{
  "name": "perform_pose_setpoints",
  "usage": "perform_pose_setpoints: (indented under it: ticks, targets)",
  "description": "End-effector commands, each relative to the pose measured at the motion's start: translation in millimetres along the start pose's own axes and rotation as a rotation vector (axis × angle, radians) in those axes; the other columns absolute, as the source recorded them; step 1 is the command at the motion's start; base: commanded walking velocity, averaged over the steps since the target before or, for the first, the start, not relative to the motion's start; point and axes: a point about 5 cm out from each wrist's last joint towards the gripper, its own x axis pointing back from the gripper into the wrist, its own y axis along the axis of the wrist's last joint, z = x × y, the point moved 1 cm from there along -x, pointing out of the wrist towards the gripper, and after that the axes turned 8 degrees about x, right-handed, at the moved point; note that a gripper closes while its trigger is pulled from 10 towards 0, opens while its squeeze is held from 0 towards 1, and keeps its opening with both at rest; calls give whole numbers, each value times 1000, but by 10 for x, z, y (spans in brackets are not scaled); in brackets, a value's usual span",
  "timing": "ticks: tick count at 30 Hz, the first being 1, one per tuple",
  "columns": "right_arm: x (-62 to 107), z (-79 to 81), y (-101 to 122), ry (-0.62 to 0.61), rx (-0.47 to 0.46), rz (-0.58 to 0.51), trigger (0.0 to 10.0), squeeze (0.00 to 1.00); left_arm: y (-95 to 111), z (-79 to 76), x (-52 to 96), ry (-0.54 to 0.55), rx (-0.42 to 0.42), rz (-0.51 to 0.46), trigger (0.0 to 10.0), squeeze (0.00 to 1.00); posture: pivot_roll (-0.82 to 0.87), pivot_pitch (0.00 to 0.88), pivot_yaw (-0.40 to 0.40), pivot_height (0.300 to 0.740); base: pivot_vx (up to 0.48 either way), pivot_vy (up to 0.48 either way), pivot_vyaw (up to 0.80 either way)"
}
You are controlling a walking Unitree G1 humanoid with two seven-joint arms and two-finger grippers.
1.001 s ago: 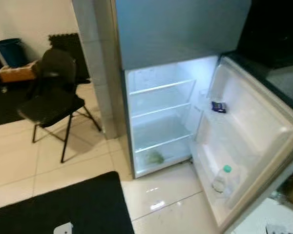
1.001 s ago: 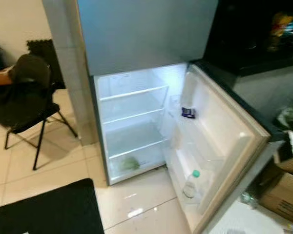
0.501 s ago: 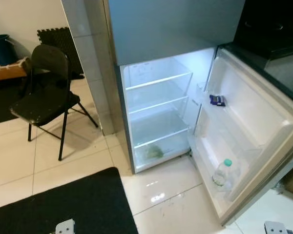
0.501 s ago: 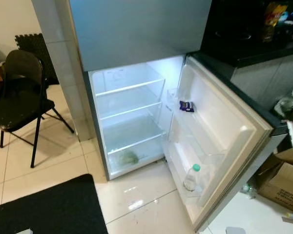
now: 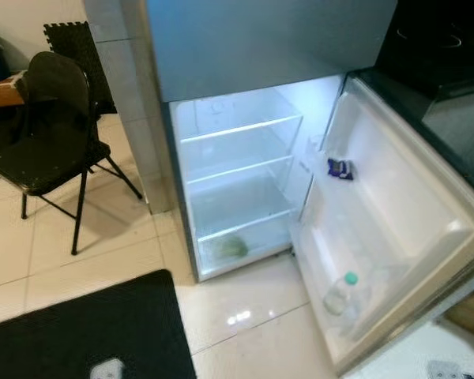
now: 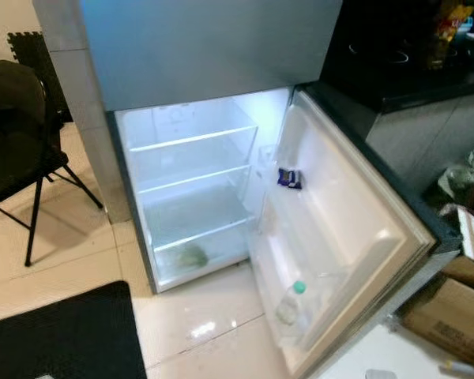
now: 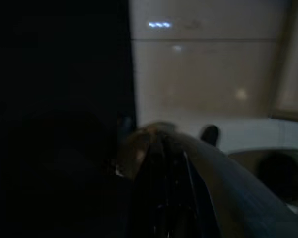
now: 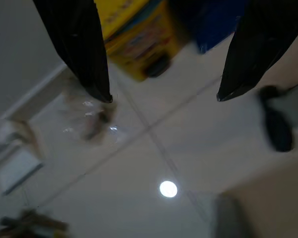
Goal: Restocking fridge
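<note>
The fridge [image 5: 237,181] stands with its lower compartment lit and its door [image 5: 403,213] swung wide to the right. The glass shelves [image 5: 241,130] are bare. A green item [image 5: 231,247] lies in the bottom drawer. In the door's lowest rack stands a clear bottle [image 5: 340,292] with a green cap, and a small dark packet [image 5: 339,168] sits on an upper door shelf. My right gripper [image 8: 164,96] hangs open over pale floor tiles, with nothing between its fingers [image 8: 82,44]. My left gripper [image 7: 164,188] is a dim dark shape in its wrist view.
A black folding chair [image 5: 47,126] stands to the left of the fridge. A black mat [image 5: 87,332] lies on the tiles at the lower left. On the right are a dark counter [image 6: 395,55] and a cardboard box [image 6: 450,316]. A yellow box [image 8: 139,34] rests on the floor.
The camera has shifted, so the fridge and chair sit further left in the picture. Nothing in the fridge has moved.
</note>
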Motion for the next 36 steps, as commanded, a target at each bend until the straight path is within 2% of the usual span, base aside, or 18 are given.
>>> perform_pose_setpoints:
  ticks: [1,4,9,11,12,14,16,18,19,20,22,23,24,25,29,33,35,36]
  targets:
    - [19,34,-144,-9,40,56,10000,0,-16,62,29,17,-10,12,10000,0,-74,27,-30,740,0,0,0]
    - [20,-54,-156,-52,49,68,10000,0,-21,71,35,18,-5,12,10000,0,-74,25,-30,740,0,0,0]
    - [15,-266,-68,-146,-9,44,10000,0,-36,88,46,20,-3,16,10000,0,-74,25,-30,740,0,0,0]
    - [16,-506,113,-249,-109,-13,10000,0,-49,94,53,19,-1,18,10000,0,-75,24,-27,740,0,0,0]
    - [16,-506,113,-249,-109,-13,10000,0,-49,94,53,19,-1,18,10000,0,-75,24,-27,740,0,0,0]
    - [43,-768,319,-353,-232,-81,10000,0,-62,97,58,17,0,20,10000,0,-77,26,-23,740,0,0,0]
    - [43,-768,319,-353,-232,-81,10000,0,-62,97,58,17,0,20,10000,0,-77,26,-23,740,0,0,0]
    - [71,-933,511,-385,-355,-160,10000,0,-67,97,60,15,1,21,10000,0,-77,26,-23,740,0,0,0]
    - [93,-1015,689,-368,-437,-244,10000,0,-68,96,61,14,2,20,10000,0,-75,29,-27,740,0,0,0]
    - [93,-1015,689,-368,-437,-244,10000,0,-68,96,61,14,2,20,10000,0,-75,29,-27,740,0,0,0]
    - [174,-1109,1185,-215,-582,-491,10000,0,-70,95,62,12,8,17,10000,0,-75,30,-27,740,0,0,0]
    - [174,-1109,1185,-215,-582,-491,10000,0,-70,95,62,12,8,17,10000,0,-75,30,-27,740,0,0,0]
    - [210,-1124,1323,-161,-602,-563,10000,0,-71,95,62,12,9,16,10000,0,-75,30,-27,740,0,0,0]
    - [210,-1124,1323,-161,-602,-563,10000,0,-71,95,62,12,9,16,10000,0,-75,30,-27,740,0,0,0]
    - [320,-1043,1679,129,-578,-753,10000,0,-88,92,65,12,14,18,10000,0,-75,31,-31,740,0,0,0]
    - [361,-996,1743,239,-539,-804,10000,0,-98,96,69,14,12,20,10000,0,-76,33,-31,740,0,0,0]
    - [361,-996,1743,239,-539,-804,10000,0,-98,96,69,14,12,20,10000,0,-76,33,-31,740,0,0,0]
    - [384,-959,1775,294,-513,-829,10000,0,-97,100,71,15,14,19,10000,0,-76,33,-31,740,0,0,0]
